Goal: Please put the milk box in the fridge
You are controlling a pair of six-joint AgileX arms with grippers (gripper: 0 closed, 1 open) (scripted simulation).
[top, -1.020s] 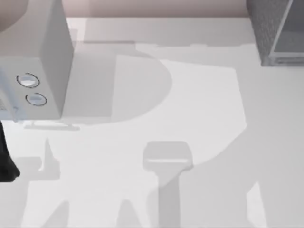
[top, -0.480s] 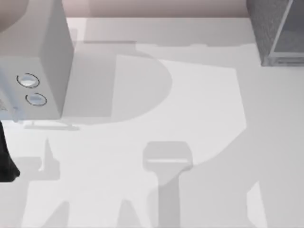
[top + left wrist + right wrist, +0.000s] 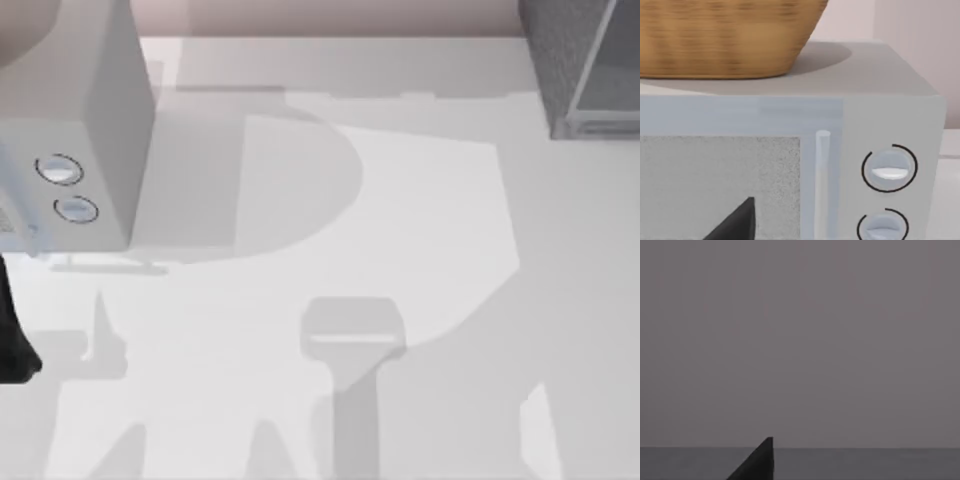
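- L arm [image 3: 12, 340]: dark bit at far left edge of table [image 3: 420, 230] in top view, just in front of the microwave.
- L hand [image 3: 735, 225]: one dark fingertip seen in L wrist view, close up to the microwave door; wide or narrow, can't tell.
- Microwave [image 3: 95, 120]: light grey box w/ two round dials [image 3: 888, 168], straight ahead of L hand; speckled door window [image 3: 715, 185] and pale upright handle [image 3: 822, 180] next to dials.
- Wicker basket [image 3: 725, 35]: sits on top of microwave, above L hand.
- Fridge [image 3: 580, 65]: dark speckled cabinet w/ paler door panel, far right back corner of table, well apart from L arm.
- R hand [image 3: 757, 462]: one dark fingertip against a plain grey surface; state can't tell.
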